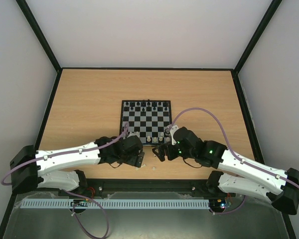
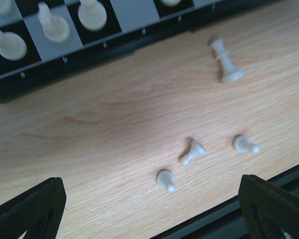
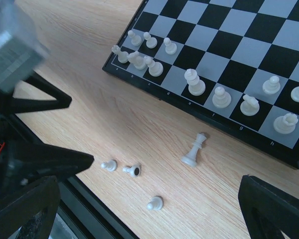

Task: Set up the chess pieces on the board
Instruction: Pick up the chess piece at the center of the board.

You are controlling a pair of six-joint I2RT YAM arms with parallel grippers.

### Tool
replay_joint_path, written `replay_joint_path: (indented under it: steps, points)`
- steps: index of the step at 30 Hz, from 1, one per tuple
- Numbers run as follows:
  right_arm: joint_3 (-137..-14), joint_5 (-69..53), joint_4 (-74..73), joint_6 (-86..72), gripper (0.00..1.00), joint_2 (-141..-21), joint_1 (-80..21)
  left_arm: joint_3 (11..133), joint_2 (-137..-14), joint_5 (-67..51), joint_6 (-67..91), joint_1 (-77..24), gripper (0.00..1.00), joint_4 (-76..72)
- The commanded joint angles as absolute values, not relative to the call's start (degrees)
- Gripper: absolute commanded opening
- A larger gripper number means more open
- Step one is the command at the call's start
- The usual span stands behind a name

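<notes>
Chess pieces [image 3: 221,97] in cream plastic are partly set on the board [image 3: 239,69], but four lie loose on the wooden tabletop [image 2: 104,114] between the two grippers.

Nearest the arm bases are three pawns, only the middle one toppled. There is the nearest pawn [image 2: 166,180], the middle pawn [image 2: 193,151] just beyond it, and the third pawn [image 2: 245,144] off to one side, each apart from the others.

Both pincers hang low over this patch. The left gripper [image 1: 137,160] has its jaws spread as wide as they go and holds nothing. The right gripper [image 1: 160,152] is likewise fully spread and empty. In the left wrist view the nearest pawn sits almost on the line between the fingers. I judge the left arm better placed for it, needing mostly a drop and a close.

Farther out, just short of the board's black border, is the tall piece [image 2: 225,62], a king or queen. It appears to lie on its side, its long axis running toward the board with the crown end nearer the border. Fingers closing across that axis would meet its slim stem.

Beyond it, standing cream pieces fill part of the board's two near rows, with some squares there unfilled. The black pieces [image 1: 147,105] line the far rows.
</notes>
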State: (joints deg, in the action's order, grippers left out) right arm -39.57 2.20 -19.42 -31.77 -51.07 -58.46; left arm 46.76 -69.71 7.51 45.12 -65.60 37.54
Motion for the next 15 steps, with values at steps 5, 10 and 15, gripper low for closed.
replay_joint_path:
  steps: [5,10,15]
  points:
    - [-39.54,3.38,-21.17,-32.28,0.99,-49.7,-58.27,44.18,-75.29,7.21,48.51,-68.5,0.78,35.76]
    - [-39.54,3.1,-21.17,-32.26,0.99,-49.66,-58.27,44.73,-79.09,6.9,48.09,-69.03,0.61,34.31]
    - [-39.54,2.84,-21.08,-32.25,0.99,-49.68,-58.32,45.41,-81.66,6.26,47.65,-69.41,0.47,33.6]
